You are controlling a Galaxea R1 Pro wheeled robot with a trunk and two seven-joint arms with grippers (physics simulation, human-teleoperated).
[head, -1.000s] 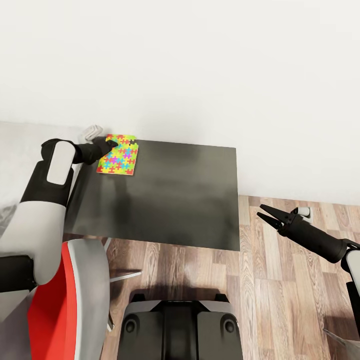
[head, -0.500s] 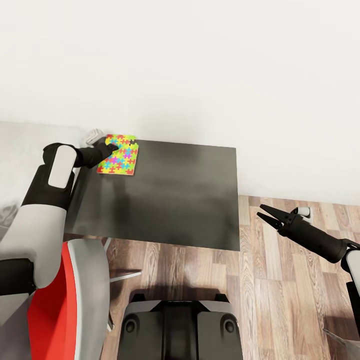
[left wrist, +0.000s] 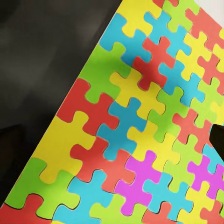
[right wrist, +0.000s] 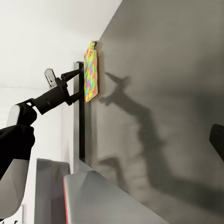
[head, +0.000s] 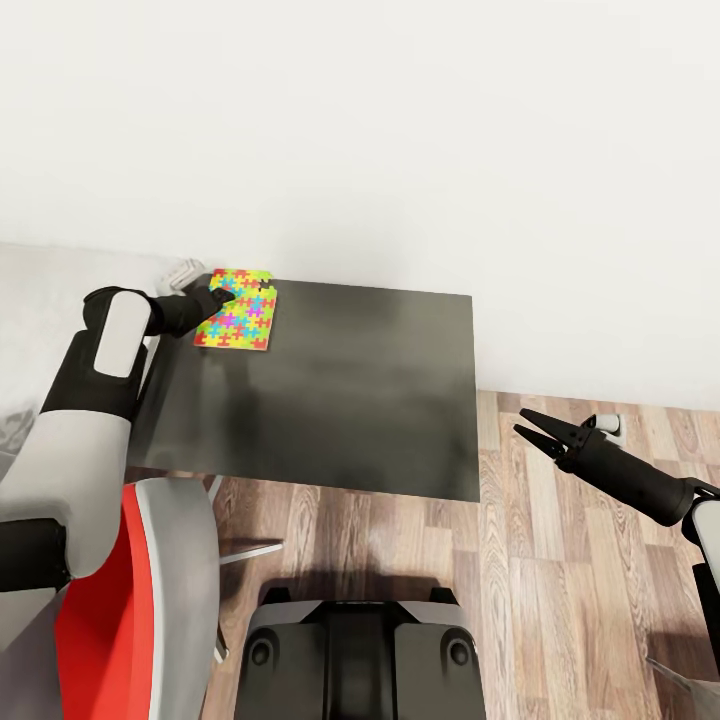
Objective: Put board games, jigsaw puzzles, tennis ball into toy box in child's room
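Left tool (head: 226, 293) over jigsaw puzzle (head: 240, 312)

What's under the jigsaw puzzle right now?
The jigsaw puzzle lies flat on the dark cabinet top, at its far left corner. Whatever is directly beneath it is covered. The left claw overlaps its edge.

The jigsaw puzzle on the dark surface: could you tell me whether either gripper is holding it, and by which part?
The left gripper is at the jigsaw puzzle's left edge near the wall; a closed grip cannot be confirmed. The right gripper holds nothing.
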